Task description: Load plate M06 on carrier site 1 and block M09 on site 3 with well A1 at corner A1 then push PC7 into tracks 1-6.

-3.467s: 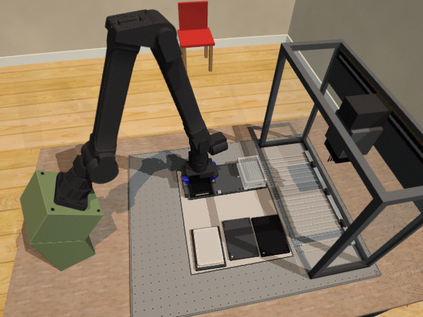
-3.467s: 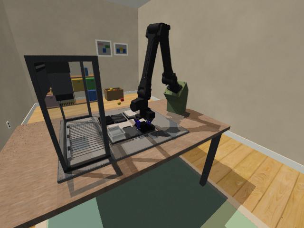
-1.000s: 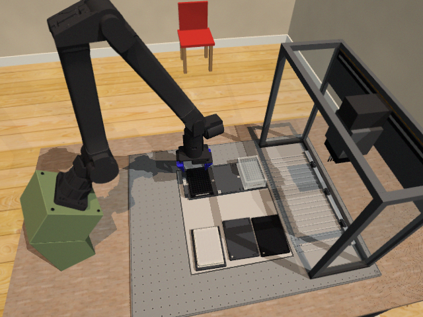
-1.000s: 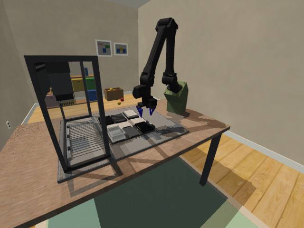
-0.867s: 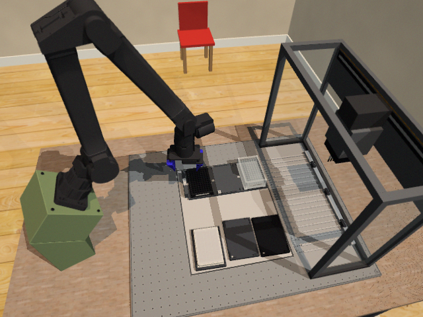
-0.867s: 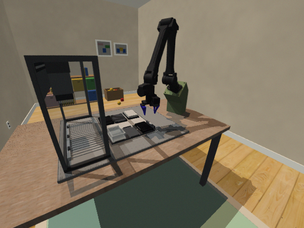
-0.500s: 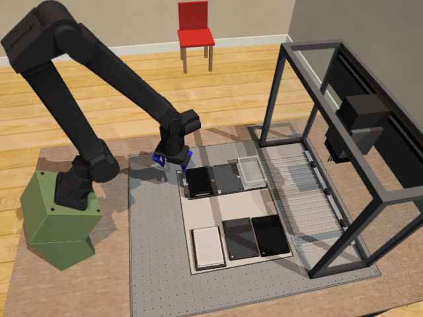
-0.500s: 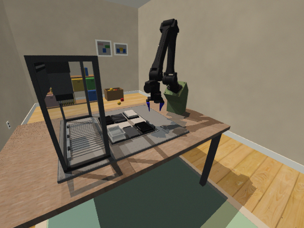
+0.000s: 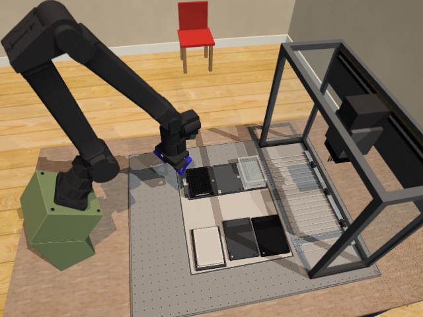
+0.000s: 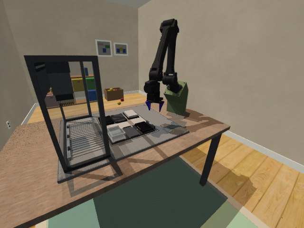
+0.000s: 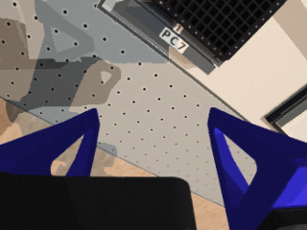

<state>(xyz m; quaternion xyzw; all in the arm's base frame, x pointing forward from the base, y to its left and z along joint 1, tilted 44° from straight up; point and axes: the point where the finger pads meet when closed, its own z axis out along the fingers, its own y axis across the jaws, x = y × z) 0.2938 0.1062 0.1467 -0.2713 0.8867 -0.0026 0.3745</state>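
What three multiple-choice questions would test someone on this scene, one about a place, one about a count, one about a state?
1. Where does the black plate sit?
A. on the carrier, at its PC7 label end
B. on the rails
C. on a nest

2. How many items are on the carrier?
A. one
B. two
C. three

3. How is the gripper?
A. shut on a plate
B. open, holding nothing
C. out of view

Answers: 1 A, the wrist view shows the label beside it. 2 B, the black plate and a clear one. 3 B, its blue fingers stand apart over the perforated board.
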